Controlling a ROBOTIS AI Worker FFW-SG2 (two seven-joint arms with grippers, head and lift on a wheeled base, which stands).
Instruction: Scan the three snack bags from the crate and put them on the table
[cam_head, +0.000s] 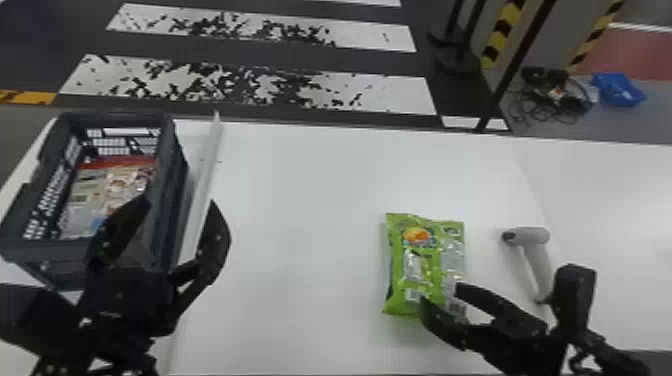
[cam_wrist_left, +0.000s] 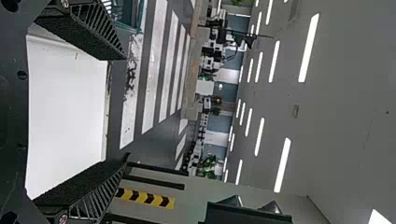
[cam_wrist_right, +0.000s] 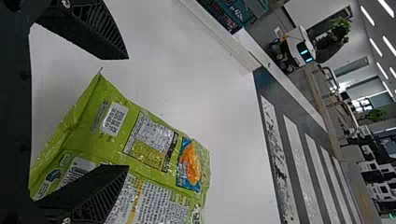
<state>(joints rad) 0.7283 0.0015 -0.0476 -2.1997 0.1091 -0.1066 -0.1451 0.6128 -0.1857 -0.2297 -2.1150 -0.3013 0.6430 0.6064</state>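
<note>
Two claws are showing in head view. Left claw (cam_head: 179, 200) is hanging at the near right part of the dark crate (cam_head: 170, 165), released, fingers wide apart. Red and pale snack packaging (cam_head: 112, 185) is lying inside the crate; can't tell how many bags. White rail (cam_head: 212, 145) is running along the worktop (cam_head: 300, 200) just beside the crate. Green snack bag (cam_head: 417, 270) is lying flat on the worktop, well right of the rail. Right claw (cam_head: 440, 292) is hovering at the bag's near right part, also released. Pale scanner (cam_head: 532, 236) is sitting right of the bag, apart from it.

Left wrist view: left claw (cam_wrist_left: 127, 107) is spreading its two fingers over worktop. Crosswalk stripes (cam_wrist_left: 154, 70) and ceiling lights (cam_wrist_left: 308, 49) are showing beyond.

Right wrist view: right claw (cam_wrist_right: 128, 112) is standing released, one finger overlapping the green bag, the other overlooking worktop beside it. Can't tell if the first is touching. White label, small print and orange picture are facing up.
</note>
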